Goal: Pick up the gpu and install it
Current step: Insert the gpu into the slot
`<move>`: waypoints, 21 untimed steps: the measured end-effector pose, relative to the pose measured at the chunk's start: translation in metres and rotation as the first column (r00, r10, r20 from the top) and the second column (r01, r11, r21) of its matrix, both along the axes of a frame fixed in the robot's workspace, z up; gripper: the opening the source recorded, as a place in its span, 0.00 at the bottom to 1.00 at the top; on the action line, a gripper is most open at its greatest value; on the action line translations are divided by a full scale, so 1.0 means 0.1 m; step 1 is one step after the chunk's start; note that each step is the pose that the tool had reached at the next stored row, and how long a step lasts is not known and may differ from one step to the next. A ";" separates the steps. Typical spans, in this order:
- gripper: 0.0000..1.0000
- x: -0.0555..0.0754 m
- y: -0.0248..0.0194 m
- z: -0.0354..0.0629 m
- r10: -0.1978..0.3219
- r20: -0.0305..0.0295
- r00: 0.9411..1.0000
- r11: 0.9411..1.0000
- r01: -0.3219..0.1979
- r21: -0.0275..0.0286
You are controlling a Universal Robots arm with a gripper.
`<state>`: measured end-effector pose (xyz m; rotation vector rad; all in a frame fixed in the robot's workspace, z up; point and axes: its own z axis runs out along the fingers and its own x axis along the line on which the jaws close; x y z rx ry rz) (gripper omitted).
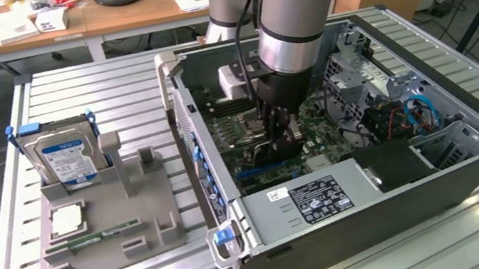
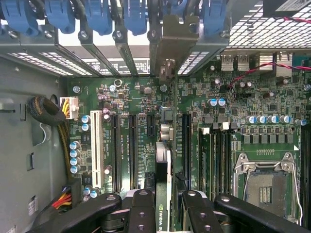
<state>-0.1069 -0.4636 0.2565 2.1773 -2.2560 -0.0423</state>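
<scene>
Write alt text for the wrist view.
The gripper holds the gpu edge-on over the green motherboard, its metal bracket near the blue slot latches. An empty CPU socket sits off to one side.

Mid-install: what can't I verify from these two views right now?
- Exterior view: whether the graphics card is seated in the motherboard; too small, dark, partly behind the jaws.
- Wrist view: the card is seen edge-on, so its depth is unreadable.
- Wrist view: how much card the jaws grip; cut off by the picture edge.
</scene>
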 end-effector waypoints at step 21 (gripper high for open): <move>0.26 0.00 0.000 0.000 0.013 0.000 1.000 1.000 -0.013 0.000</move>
